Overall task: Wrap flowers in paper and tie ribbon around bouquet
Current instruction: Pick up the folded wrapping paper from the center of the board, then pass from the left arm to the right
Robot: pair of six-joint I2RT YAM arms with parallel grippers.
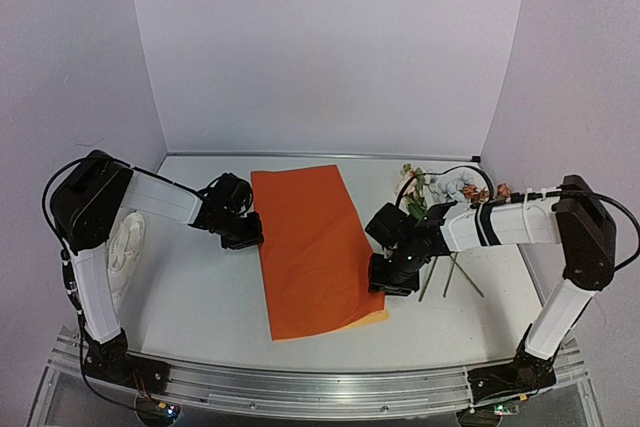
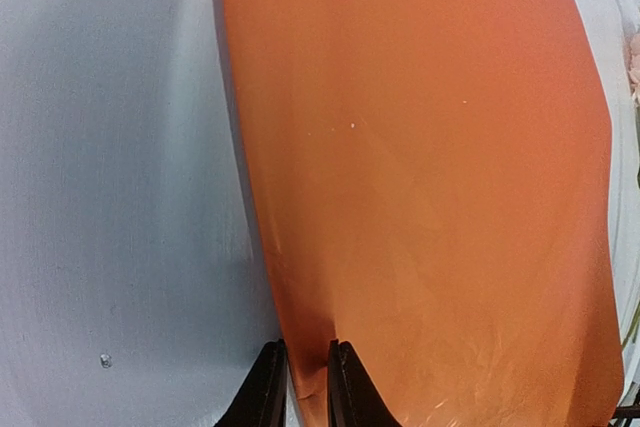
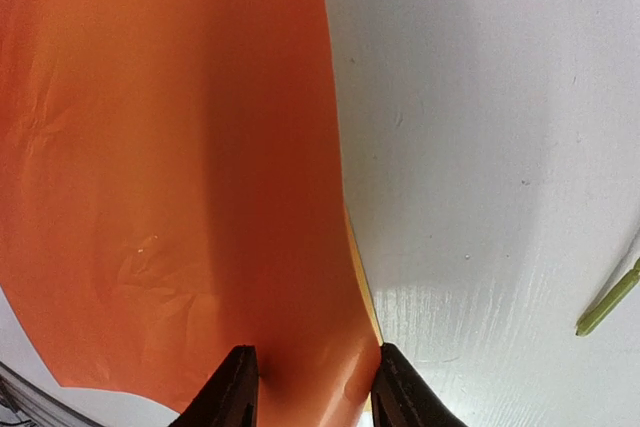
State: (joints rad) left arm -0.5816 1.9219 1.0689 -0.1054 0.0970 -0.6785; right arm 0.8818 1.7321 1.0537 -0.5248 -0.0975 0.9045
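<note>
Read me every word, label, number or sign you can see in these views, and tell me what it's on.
None: no text can be read in any view.
paper: plain orange, no print.
flowers: no tag visible.
left arm and right arm: white and black casings, no legible marking.
rail: bare metal; anything on it is too small to read.

place: robot lab booth | evidence: bare white walls (image 1: 330,47), white table (image 1: 200,297), aluminium rail (image 1: 300,384)
</note>
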